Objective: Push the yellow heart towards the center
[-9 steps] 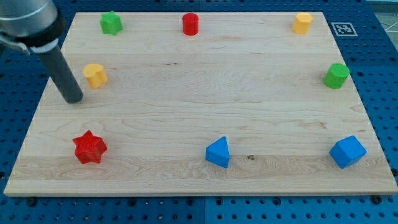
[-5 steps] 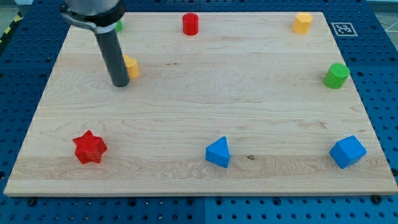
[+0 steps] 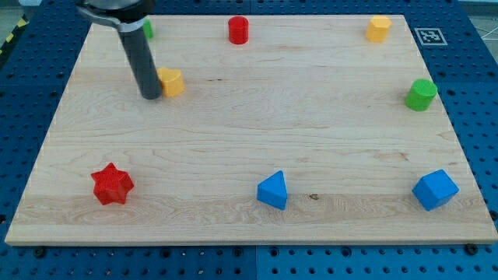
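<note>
My tip (image 3: 151, 96) rests on the table (image 3: 233, 132) in the upper left of the frame, touching the left side of the yellow heart (image 3: 170, 81), which sits just to its right, well left of and above the table's middle. No claw on this arm, only the dark rod, so nothing is gripped. The rod rises up and left out of the frame and hides most of a green block (image 3: 147, 29) at the upper left; its shape cannot be made out. Red cylinder (image 3: 238, 29) at top centre. A second yellow block (image 3: 378, 28) at upper right. Green cylinder (image 3: 420, 94) at the right edge. Red star (image 3: 112, 184) at lower left. Blue triangular block (image 3: 273, 190) at bottom centre. Blue cube (image 3: 435, 189) at lower right.
</note>
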Controlling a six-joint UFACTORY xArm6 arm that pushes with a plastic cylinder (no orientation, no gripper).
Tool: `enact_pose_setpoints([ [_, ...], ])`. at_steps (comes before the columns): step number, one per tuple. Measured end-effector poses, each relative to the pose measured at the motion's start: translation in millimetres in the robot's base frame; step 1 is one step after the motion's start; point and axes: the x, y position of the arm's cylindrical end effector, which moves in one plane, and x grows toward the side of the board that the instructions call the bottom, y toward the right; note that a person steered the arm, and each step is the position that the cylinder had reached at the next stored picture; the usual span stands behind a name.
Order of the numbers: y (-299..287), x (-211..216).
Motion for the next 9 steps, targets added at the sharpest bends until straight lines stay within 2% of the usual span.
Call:
enact_pose_setpoints([
  [1, 26, 0],
  [2, 5, 0],
  [3, -46, -5],
  [6, -30, -41],
  [9, 84, -26],
])
